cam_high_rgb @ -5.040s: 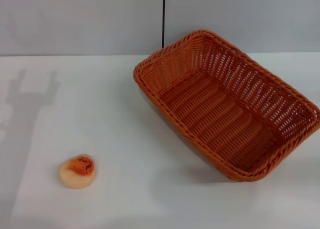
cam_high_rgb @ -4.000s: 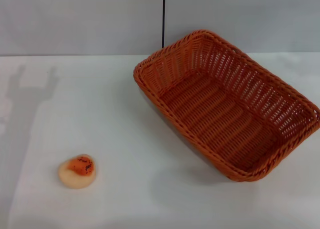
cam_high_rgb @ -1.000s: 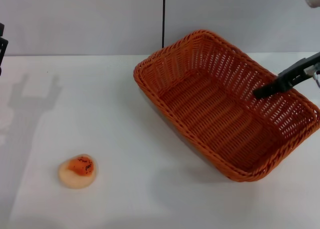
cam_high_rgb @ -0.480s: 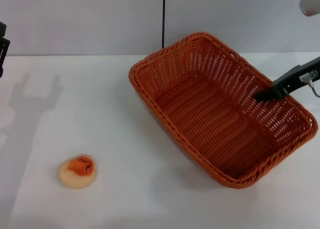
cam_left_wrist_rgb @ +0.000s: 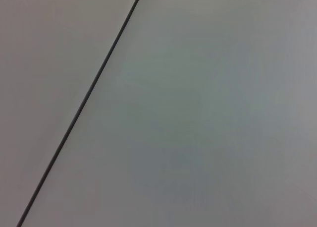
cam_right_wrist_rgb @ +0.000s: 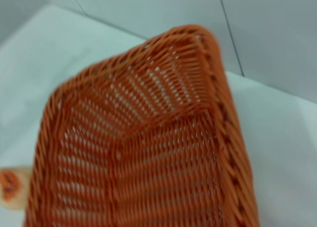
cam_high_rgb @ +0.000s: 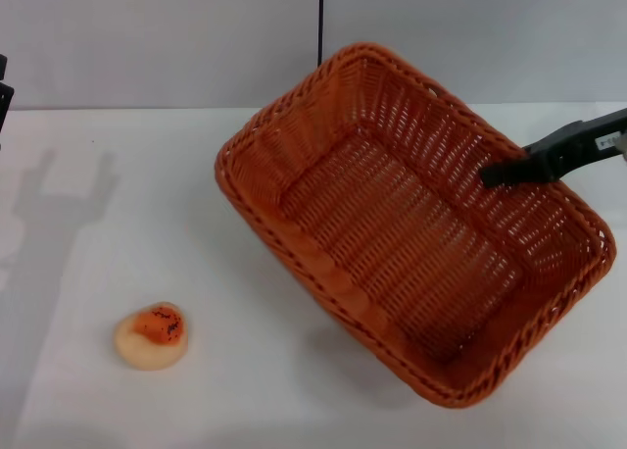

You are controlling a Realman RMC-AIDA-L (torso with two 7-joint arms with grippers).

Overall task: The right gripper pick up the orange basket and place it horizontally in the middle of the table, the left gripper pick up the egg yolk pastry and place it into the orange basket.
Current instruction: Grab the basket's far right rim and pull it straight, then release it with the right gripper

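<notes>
The orange basket (cam_high_rgb: 382, 224) hangs tilted above the white table (cam_high_rgb: 196, 224), its near corner low and its far end raised. My right gripper (cam_high_rgb: 490, 177) reaches in from the right and is shut on the basket's long right wall; one black finger shows inside and the other is hidden behind the weave. The right wrist view looks down into the orange basket (cam_right_wrist_rgb: 148, 152). The egg yolk pastry (cam_high_rgb: 151, 335) lies on the table at the front left, and the right wrist view catches the egg yolk pastry (cam_right_wrist_rgb: 9, 187) past the rim. Only a black sliver of my left gripper (cam_high_rgb: 3, 94) shows at the left edge.
A grey wall with a dark vertical seam (cam_high_rgb: 320, 27) stands behind the table. The left wrist view holds only that wall and seam (cam_left_wrist_rgb: 84, 103). The left arm's shadow (cam_high_rgb: 49, 204) falls on the table's left side.
The right gripper came in from the right and closed on the basket's right wall. The basket has since risen, tilted and shifted left. The pastry has not moved.
</notes>
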